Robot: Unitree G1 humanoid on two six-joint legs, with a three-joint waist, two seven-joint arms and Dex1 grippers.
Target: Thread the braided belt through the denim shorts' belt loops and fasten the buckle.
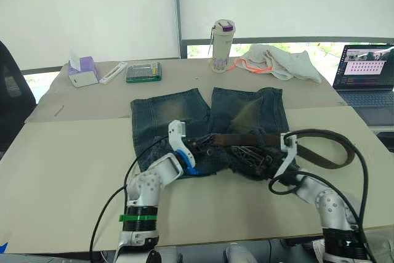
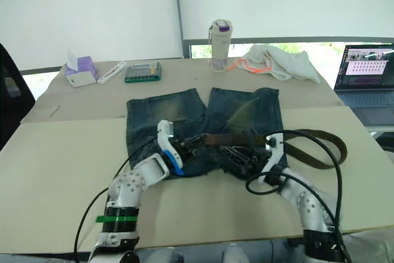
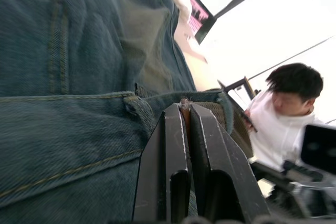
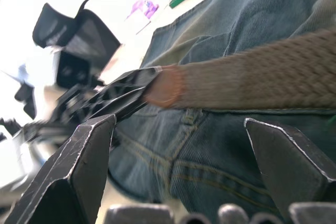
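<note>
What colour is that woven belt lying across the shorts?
The braided belt is brown, its tip reddish-tan; the right wrist view shows it best.

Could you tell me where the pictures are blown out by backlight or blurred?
Left eye view: the window blinds glare white behind the denim shorts. Left wrist view: the background is washed out. Right wrist view: the braided belt and left gripper look smeared.

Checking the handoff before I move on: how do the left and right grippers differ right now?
The left gripper has its fingers pinched on the braided belt tip at the waistband; the right gripper stands wide open, holding nothing. The left sits at the belt's tan end, the right farther along the strap. Both hover low over the denim shorts.
</note>
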